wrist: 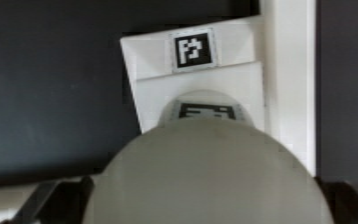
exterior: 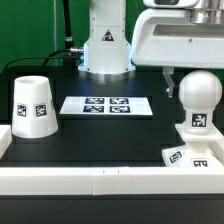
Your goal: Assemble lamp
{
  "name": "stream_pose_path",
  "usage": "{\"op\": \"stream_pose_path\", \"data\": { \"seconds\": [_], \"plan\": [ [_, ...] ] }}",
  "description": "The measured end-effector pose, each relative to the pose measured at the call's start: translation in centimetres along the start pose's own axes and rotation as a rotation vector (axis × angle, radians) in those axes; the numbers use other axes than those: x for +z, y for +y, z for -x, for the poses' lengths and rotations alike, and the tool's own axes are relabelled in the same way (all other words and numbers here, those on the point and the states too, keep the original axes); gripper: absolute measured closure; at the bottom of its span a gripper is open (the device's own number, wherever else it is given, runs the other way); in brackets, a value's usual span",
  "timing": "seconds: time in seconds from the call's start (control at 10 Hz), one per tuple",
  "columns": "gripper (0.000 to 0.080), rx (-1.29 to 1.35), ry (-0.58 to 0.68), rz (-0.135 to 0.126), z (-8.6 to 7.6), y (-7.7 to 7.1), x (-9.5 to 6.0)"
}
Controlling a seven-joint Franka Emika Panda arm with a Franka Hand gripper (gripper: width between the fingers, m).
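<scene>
The ball-shaped bulb (exterior: 200, 95) stands upright at the exterior view's right, its tagged stem reaching down onto the small sloped base (exterior: 190, 152) by the front white rail. I cannot tell whether the stem is seated in the base. My gripper (exterior: 196, 88) comes down from above and is shut on the bulb's ball; one finger (exterior: 171, 82) shows beside it. In the wrist view the bulb (wrist: 202, 165) fills the space between my gripper's (wrist: 202, 208) fingers (wrist: 60, 203), with the base (wrist: 194, 75) beyond it. The tapered shade (exterior: 32, 105) stands alone at the exterior view's left.
The marker board (exterior: 105, 105) lies flat mid-table between shade and bulb. The robot's white pedestal (exterior: 105, 50) stands behind it with black cables. A white rail (exterior: 100, 182) borders the front, and it also runs beside the base in the wrist view (wrist: 288, 60).
</scene>
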State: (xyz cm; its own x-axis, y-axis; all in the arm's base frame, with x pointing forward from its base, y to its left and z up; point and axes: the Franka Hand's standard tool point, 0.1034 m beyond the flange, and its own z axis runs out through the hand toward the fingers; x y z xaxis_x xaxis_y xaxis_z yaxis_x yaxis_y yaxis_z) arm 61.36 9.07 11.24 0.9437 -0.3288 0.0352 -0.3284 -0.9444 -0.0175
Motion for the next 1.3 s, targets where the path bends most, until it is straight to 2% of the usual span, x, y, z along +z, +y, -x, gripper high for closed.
{"op": "stream_pose_path", "data": {
  "seconds": [0.2, 0.5, 0.6, 0.7, 1.0, 1.3],
  "plan": [
    [0.0222, 0.191, -0.004, -0.005, 0.06, -0.1, 0.0],
    [0.0222, 0.332, -0.007, -0.009, 0.07, -0.13, -0.03],
    [0.0222, 0.386, -0.013, -0.017, 0.08, -0.18, -0.04],
    [0.0222, 0.524, -0.033, -0.039, 0.08, -0.19, -0.1],
    [0.0222, 0.852, -0.092, -0.081, 0.31, -0.48, -0.05],
    [0.0222, 0.877, -0.098, -0.084, 0.33, -0.57, -0.06]
  ]
}}
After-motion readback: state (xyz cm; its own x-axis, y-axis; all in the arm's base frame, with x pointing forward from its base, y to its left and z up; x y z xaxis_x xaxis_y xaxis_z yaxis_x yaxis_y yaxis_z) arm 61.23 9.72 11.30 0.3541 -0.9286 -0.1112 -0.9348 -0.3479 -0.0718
